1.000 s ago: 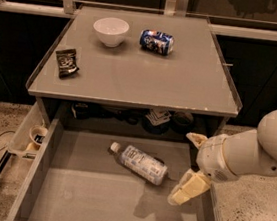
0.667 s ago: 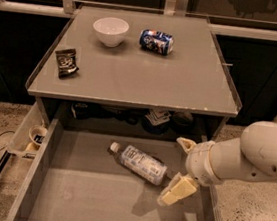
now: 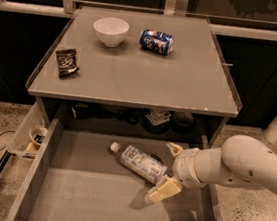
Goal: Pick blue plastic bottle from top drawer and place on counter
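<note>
Grey worktop (image 3: 147,78) over speckled floor, with the top drawer (image 3: 77,195) pulled out below it for access. On the worktop, left to right: dark packet (image 3: 66,62), white bowl (image 3: 110,30), drink can (image 3: 156,41), none required. The blue plastic bottle (image 3: 137,162) lies on its side in the drawer, cap to the left. My gripper (image 3: 162,173) is at the bottle's right end, released and holding nothing, apparently lined up to grasp it.

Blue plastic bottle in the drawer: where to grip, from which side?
I'd grip the blue plastic bottle mid-label, across its width, from above: it lies flat on the top drawer floor, cap toward back-left. The tool is open at its base end.
</note>
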